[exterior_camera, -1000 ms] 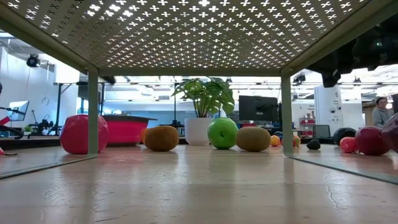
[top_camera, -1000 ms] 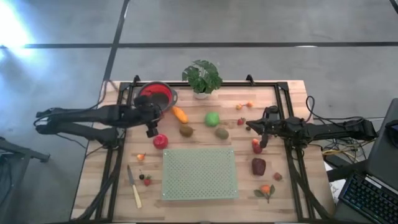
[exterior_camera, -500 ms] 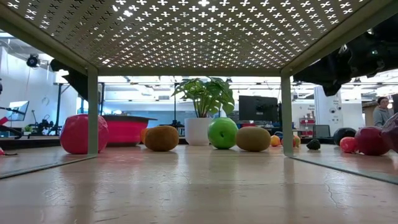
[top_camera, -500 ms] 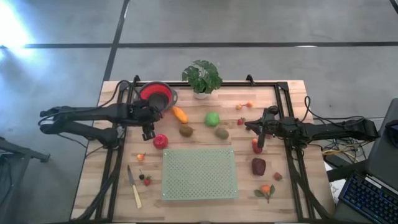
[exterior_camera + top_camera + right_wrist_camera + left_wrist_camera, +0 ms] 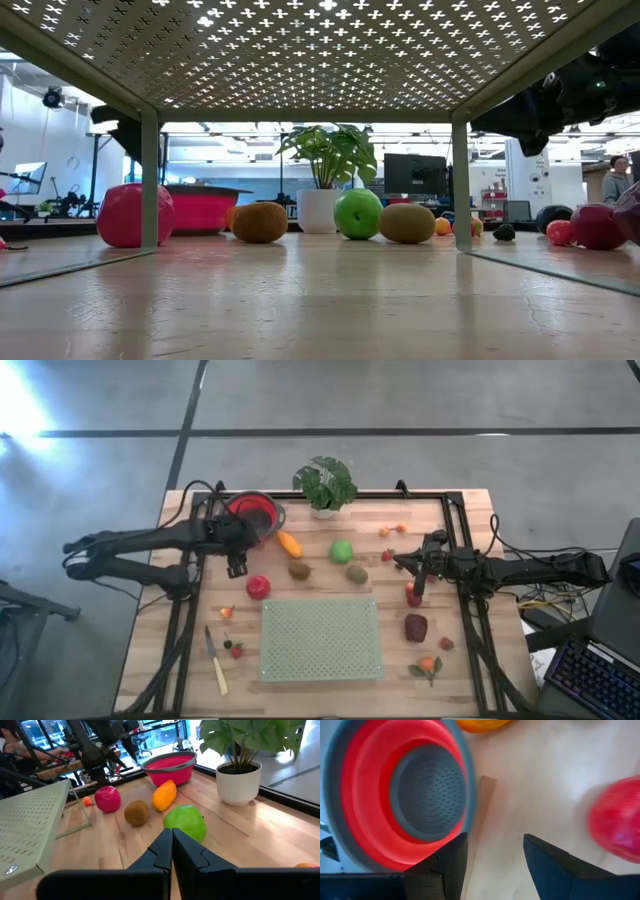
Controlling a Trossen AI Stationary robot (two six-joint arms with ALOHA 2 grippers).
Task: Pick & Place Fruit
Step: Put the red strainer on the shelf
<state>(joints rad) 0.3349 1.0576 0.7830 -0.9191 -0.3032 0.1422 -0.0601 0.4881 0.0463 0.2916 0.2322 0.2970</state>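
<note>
Your left gripper (image 5: pixel 237 568) hangs spread and empty between red bowl (image 5: pixel 252 513) and red apple (image 5: pixel 258 587); right gripper (image 5: pixel 420 586) pressed together beyond the apple

Lighting: bright, even; white glare on floor (image 5: pixel 20 405) in high view's corner. Red apple (image 5: pixel 615 825) blurred in left wrist view.

In your left wrist view the red apple (image 5: pixel 615 827) is blurred and cut by the edge, and only a sliver of the orange piece (image 5: pixel 480 725) shows. In the low view, the red apple sits partly behind the rack leg (image 5: pixel 150 180).
</note>
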